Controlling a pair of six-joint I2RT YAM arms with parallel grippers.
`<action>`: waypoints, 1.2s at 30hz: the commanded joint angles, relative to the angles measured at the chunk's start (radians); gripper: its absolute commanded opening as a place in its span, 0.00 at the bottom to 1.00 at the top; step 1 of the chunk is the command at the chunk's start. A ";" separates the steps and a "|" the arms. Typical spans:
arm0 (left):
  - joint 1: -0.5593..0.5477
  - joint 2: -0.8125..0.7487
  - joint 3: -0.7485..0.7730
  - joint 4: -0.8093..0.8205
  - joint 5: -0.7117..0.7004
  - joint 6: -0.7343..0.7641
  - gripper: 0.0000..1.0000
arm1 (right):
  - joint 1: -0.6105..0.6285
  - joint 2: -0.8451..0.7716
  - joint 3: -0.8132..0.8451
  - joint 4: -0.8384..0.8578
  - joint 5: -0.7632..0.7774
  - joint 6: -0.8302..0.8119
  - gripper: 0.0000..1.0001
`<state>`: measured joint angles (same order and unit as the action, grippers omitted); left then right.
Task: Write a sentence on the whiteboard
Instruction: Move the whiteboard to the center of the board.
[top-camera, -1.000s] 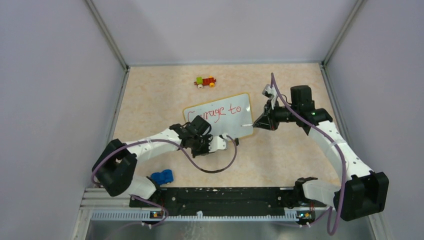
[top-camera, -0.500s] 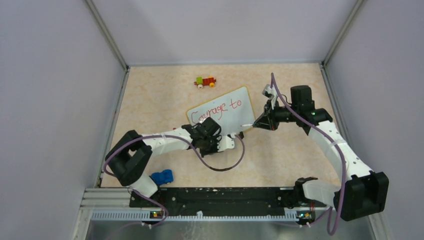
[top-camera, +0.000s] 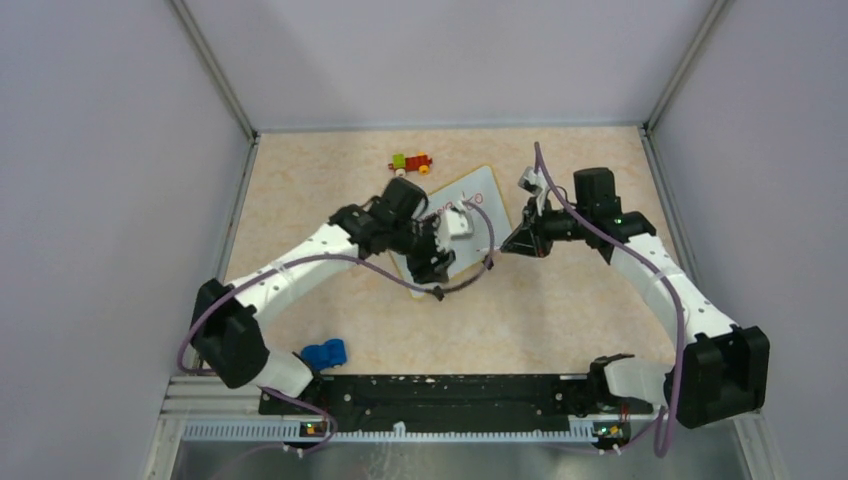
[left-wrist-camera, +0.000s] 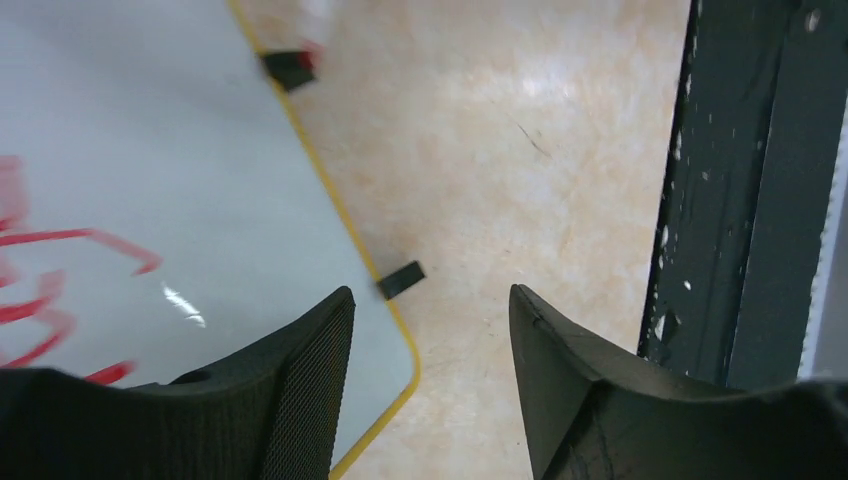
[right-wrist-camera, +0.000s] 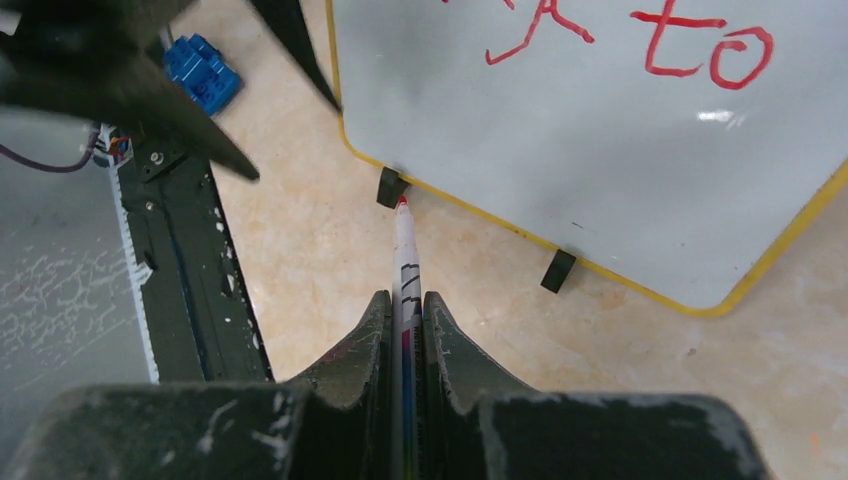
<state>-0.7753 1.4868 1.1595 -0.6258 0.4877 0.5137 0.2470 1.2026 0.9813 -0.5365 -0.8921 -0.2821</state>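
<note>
The whiteboard (top-camera: 479, 192) lies tilted on the table, with my left arm across most of it. In the left wrist view my left gripper (left-wrist-camera: 430, 300) is open and empty, hovering over the whiteboard (left-wrist-camera: 150, 150) near its corner. Red strokes (left-wrist-camera: 60, 290) of the sentence show there. In the right wrist view only "to" (right-wrist-camera: 705, 45) and the tail of the word before it can be read on the whiteboard (right-wrist-camera: 600, 140). My right gripper (right-wrist-camera: 404, 300) is shut on a white marker (right-wrist-camera: 405, 255). Its red tip is just off the board's edge, by a black foot (right-wrist-camera: 390, 187).
A small toy train (top-camera: 411, 163) stands behind the board. A blue block (top-camera: 323, 354) lies near the left arm's base, also seen as the blue block (right-wrist-camera: 200, 72). The black base rail (left-wrist-camera: 740, 190) runs along the near edge. Grey walls close in the table.
The board has swung counter-clockwise to a steeper tilt. My left arm has moved from the board's near corner up across it, and its jaws have opened. The right gripper has barely moved.
</note>
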 joint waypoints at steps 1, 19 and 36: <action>0.232 -0.064 0.157 -0.071 0.213 -0.147 0.65 | 0.064 0.019 0.062 0.067 -0.017 0.003 0.00; 0.520 0.206 0.243 -0.011 0.460 -0.379 0.66 | 0.408 0.076 -0.008 0.347 0.281 -0.028 0.00; 0.548 0.085 0.357 0.042 0.208 -0.318 0.64 | 0.436 0.081 0.000 0.308 0.274 -0.043 0.00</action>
<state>-0.2420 1.5639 1.4364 -0.6273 0.8604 0.1566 0.6739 1.2961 0.9737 -0.2497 -0.6037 -0.3069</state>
